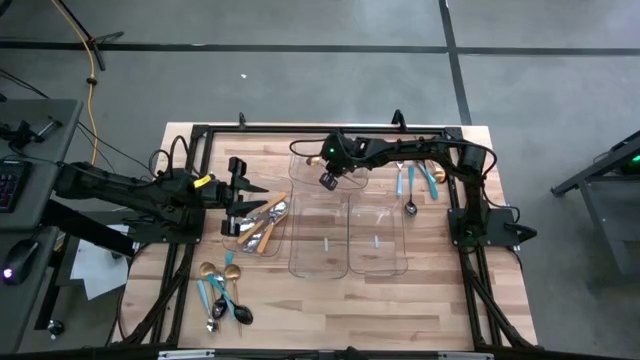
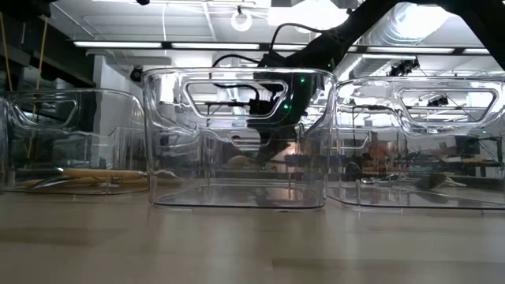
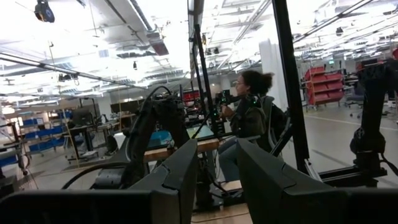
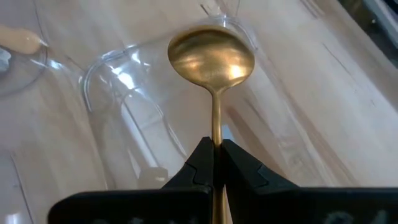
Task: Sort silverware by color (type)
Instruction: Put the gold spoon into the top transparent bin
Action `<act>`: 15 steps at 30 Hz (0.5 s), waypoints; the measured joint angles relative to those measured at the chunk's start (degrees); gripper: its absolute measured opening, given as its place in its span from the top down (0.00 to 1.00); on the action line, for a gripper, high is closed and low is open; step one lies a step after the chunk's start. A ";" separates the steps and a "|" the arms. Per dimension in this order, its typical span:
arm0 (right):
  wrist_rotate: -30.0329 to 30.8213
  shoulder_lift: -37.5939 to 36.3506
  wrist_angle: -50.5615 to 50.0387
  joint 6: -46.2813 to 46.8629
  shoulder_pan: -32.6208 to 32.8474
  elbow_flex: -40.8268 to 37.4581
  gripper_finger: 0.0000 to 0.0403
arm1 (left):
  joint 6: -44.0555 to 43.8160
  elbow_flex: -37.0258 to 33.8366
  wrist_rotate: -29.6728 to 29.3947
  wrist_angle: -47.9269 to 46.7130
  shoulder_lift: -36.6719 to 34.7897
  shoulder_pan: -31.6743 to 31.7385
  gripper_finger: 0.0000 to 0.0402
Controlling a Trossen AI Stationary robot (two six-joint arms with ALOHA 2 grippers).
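Observation:
A gold spoon (image 4: pixel 211 57) is held by my right gripper (image 4: pixel 216 147), which hangs over a clear tray behind the middle one. In the low view this gripper (image 2: pixel 268 134) shows through the middle tray's walls. My left gripper (image 1: pixel 243 190) waits raised at the table's left, above the left tray (image 1: pixel 258 228). It is open, with nothing between its fingers (image 3: pixel 186 171). Orange-handled silverware (image 1: pixel 265 222) lies in the left tray. More silverware (image 1: pixel 222 295) lies on the table near the front left, and some (image 1: pixel 415 180) at the far right. My right gripper pinches the gold spoon's thin handle (image 4: pixel 216 130) between its two fingertips, a short way behind the bowl. The fingers slant downward and lie along the handle. The spoon sticks out ahead of them, bowl foremost and hollow side up, over the tray's rounded end.
Another clear tray (image 1: pixel 377 240) stands right of the middle one. A black frame (image 1: pixel 200 135) runs around the wooden table. Bare wood (image 1: pixel 400 310) lies near the front edge. A person (image 3: pixel 249 118) sits in the room beyond the table.

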 joint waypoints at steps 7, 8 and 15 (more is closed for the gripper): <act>0.22 0.00 1.35 0.00 0.00 0.00 0.98 | 0.00 0.00 0.00 -0.39 0.02 0.00 0.74; 0.22 0.00 1.51 0.00 0.00 0.00 0.98 | 0.00 0.01 0.00 -0.39 0.02 0.00 0.74; 0.23 0.00 1.54 -0.02 -0.01 0.00 0.91 | -0.01 0.00 0.00 -0.87 0.02 0.00 0.74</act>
